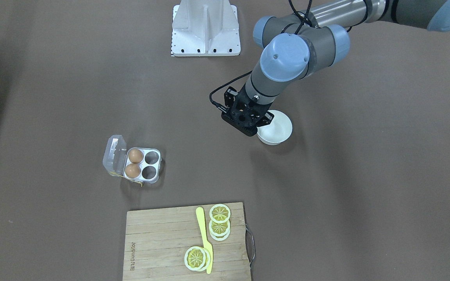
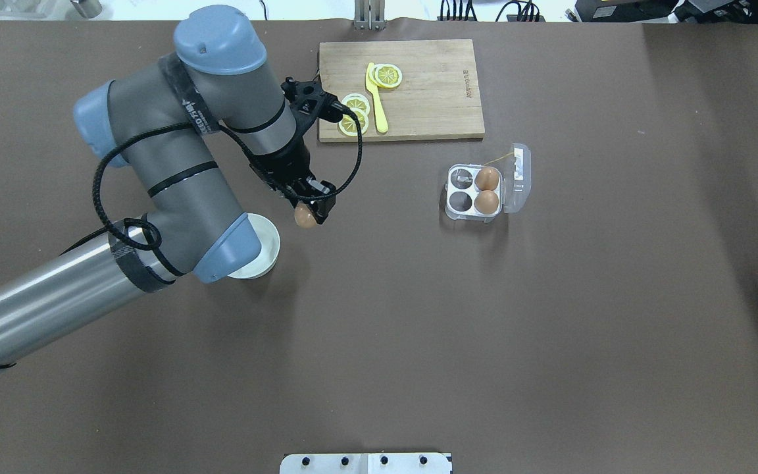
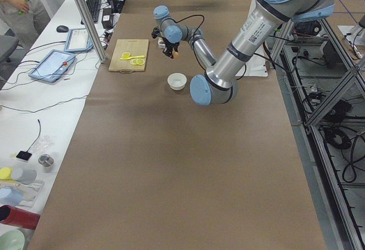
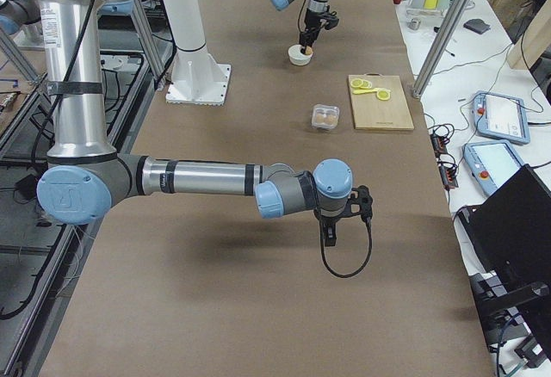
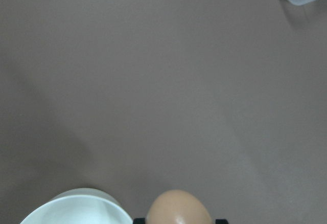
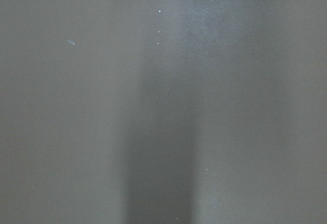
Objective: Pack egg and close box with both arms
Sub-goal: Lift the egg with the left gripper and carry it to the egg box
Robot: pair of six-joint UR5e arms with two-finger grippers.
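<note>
orange-brown, the egg [image 2: 304, 216] is pinched in the left hand [image 2: 311, 208], held clear of the worktop [image 2: 379, 329] just right of the bowl [image 2: 268, 253]. the box [image 2: 518, 179] is seen well to the right, lid open, two brown eggs [image 2: 487, 178] inside. whether the right hand [image 4: 330, 237] is spread cannot be told.

In the overhead view the cutting board [image 2: 438, 92] lies at upper centre, with lemon slices [image 2: 389, 75] on its left half. Below and to the right of it sits the box [image 2: 459, 201], two eggs [image 2: 487, 178] in its right-hand cups. The bowl [image 2: 272, 247] stands left of centre, the egg [image 2: 304, 216] in the left gripper [image 2: 308, 212] just right of it.
</note>
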